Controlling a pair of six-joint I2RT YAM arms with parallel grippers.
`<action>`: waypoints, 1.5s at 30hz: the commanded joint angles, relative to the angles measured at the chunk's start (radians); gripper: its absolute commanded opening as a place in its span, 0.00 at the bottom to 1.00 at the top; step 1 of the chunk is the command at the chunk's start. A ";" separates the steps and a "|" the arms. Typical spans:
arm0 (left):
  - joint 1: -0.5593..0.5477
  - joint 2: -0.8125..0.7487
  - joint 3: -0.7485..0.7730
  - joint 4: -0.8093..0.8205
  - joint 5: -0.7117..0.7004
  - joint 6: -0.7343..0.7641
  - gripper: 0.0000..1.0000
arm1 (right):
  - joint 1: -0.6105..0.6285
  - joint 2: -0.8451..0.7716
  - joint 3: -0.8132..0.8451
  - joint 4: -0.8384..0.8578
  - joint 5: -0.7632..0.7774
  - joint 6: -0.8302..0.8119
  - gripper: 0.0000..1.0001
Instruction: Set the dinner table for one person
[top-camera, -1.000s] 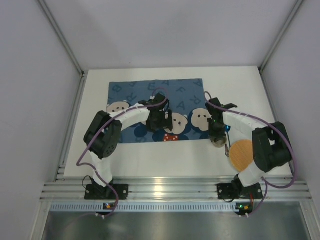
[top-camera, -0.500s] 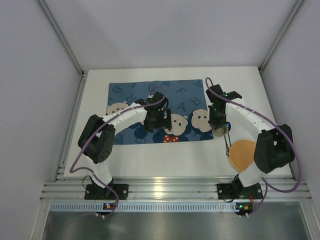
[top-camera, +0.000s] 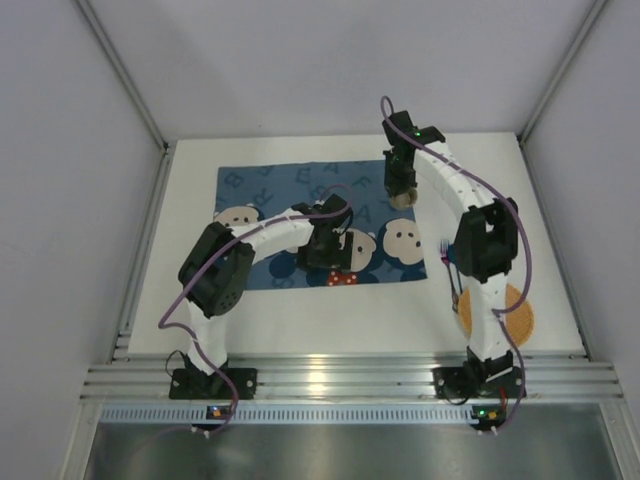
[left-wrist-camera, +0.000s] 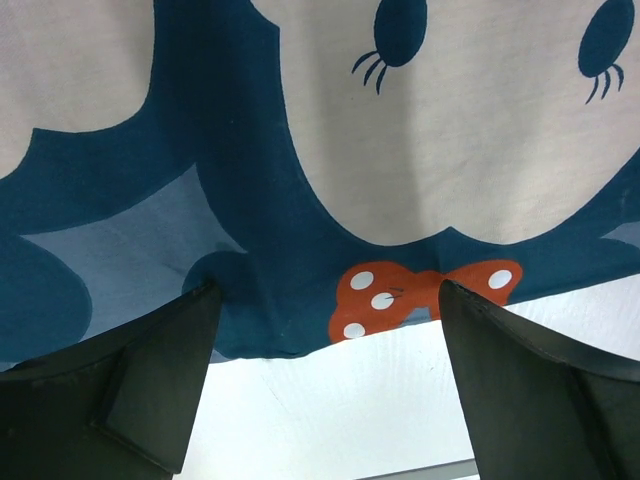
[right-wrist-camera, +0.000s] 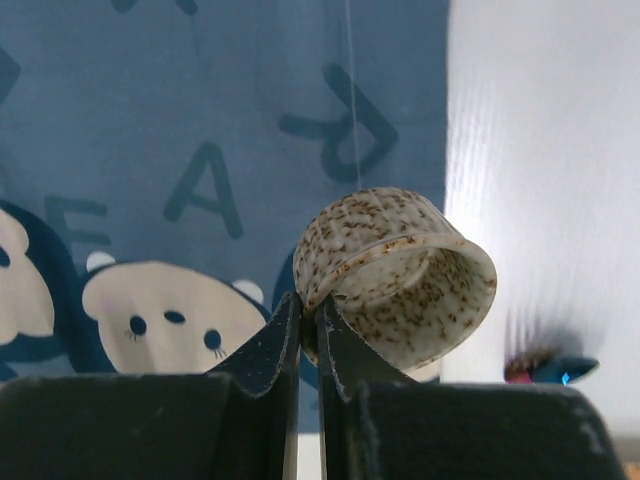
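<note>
R gripper (right-wrist-camera: 308, 320) is clamped on the rim of a speckled cup (right-wrist-camera: 395, 270), fingers pressed nearly together w/ only the cup wall btwn them. The cup is tipped on its side, mouth toward the wrist cam. It sits over the far right corner of the blue cartoon-print placemat (top-camera: 260, 190), right at the mat's edge; can't tell if it touches the cloth. L gripper (left-wrist-camera: 328, 292) has its jaws wide apart, nothing btwn them, low over the mat's near edge by a red spotted bow print (left-wrist-camera: 400, 297). The dinner table (top-camera: 340, 320) is the white top under everything, mat lying flat on its far-centre part. Just off the mat's right edge lies a small blue-and-pink item (top-camera: 445, 245), too small to tell what. Near right, an orange round disc (top-camera: 520, 315) lies on the table, partly hidden by the R arm. A ribbed alu rail (top-camera: 320, 375) runs along the near edge by both arm bases
</note>
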 joint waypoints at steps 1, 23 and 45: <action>-0.008 0.045 -0.014 -0.023 0.011 0.019 0.96 | 0.011 0.115 0.190 -0.034 -0.023 -0.005 0.00; -0.138 -0.083 -0.175 -0.044 -0.001 0.019 0.95 | 0.004 0.372 0.354 0.039 -0.014 0.046 0.00; -0.137 -0.078 0.053 -0.144 -0.055 0.033 0.97 | -0.223 -0.257 -0.271 0.087 -0.112 0.040 0.65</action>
